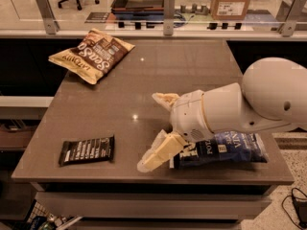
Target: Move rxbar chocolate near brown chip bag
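Dark-wrapped rxbar chocolate point(87, 150) lies flat on the tabletop point(192, 71) — likely light, thin, slippery; pinch across its short width. End effector point(149, 131) gapes wide, empty, near it

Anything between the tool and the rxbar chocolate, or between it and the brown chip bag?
Nothing visible. The open tool sits right of the rxbar chocolate; bare tabletop lies between them and on to the brown chip bag.

Hand point(153, 129) centre-front, blue bag point(225, 150) beside, bare table point(192, 71) toward rxbar chocolate point(87, 150)
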`<action>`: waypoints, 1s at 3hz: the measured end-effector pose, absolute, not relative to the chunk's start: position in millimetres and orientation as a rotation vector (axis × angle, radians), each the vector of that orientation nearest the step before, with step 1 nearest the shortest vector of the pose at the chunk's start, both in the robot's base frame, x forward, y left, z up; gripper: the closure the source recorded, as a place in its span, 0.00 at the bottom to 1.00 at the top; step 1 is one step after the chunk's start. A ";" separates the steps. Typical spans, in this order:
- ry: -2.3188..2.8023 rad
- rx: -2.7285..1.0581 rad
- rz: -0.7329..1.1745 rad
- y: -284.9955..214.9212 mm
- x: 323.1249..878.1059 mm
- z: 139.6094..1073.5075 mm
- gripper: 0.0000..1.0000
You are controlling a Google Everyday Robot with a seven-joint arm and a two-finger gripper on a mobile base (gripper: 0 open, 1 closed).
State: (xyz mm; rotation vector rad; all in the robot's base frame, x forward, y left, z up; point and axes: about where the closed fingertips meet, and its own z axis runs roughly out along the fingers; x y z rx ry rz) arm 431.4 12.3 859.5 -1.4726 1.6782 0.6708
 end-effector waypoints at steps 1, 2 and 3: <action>1.673 -1.476 0.665 12.9 431.8 861.9 0.00; 1.661 -1.505 0.687 29.7 431.8 855.6 0.00; 1.644 -1.529 0.731 50.7 429.2 843.4 0.00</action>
